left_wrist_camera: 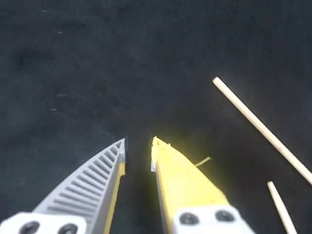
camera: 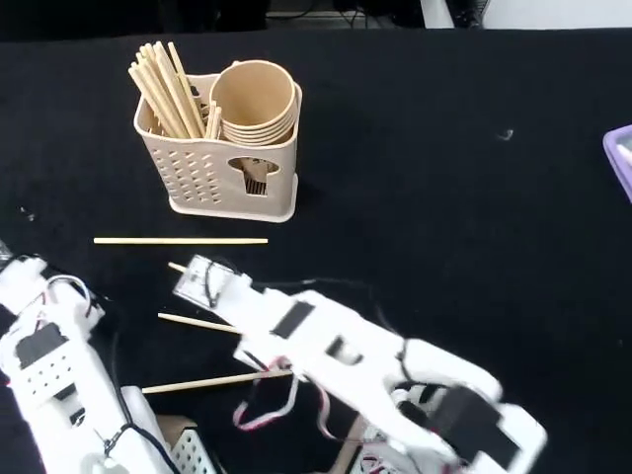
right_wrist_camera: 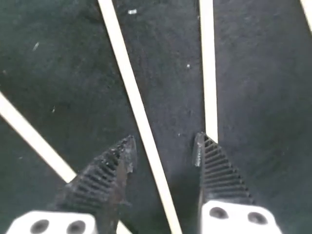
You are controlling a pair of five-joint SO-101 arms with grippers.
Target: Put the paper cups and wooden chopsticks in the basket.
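Right gripper (right_wrist_camera: 163, 141) was held open astride a loose chopstick (right_wrist_camera: 131, 92) on the table, nothing yet pinched; the task was judged well along but unfinished
Paper cups (camera: 255, 99) were seen stacked in one compartment of the basket (camera: 212, 178), with a bundle of chopsticks (camera: 168, 89) stood in the compartment beside them, so the cup part was judged done as far as could be seen. Four chopsticks were counted lying loose on the black table (camera: 444, 197) in front of the basket, and all were judged left to be collected: the nearest chopstick (camera: 181, 240) lay just before the basket, the rest closer to the arms. Left gripper (left_wrist_camera: 138, 142) was found slightly parted and empty, low over the table near two chopstick ends
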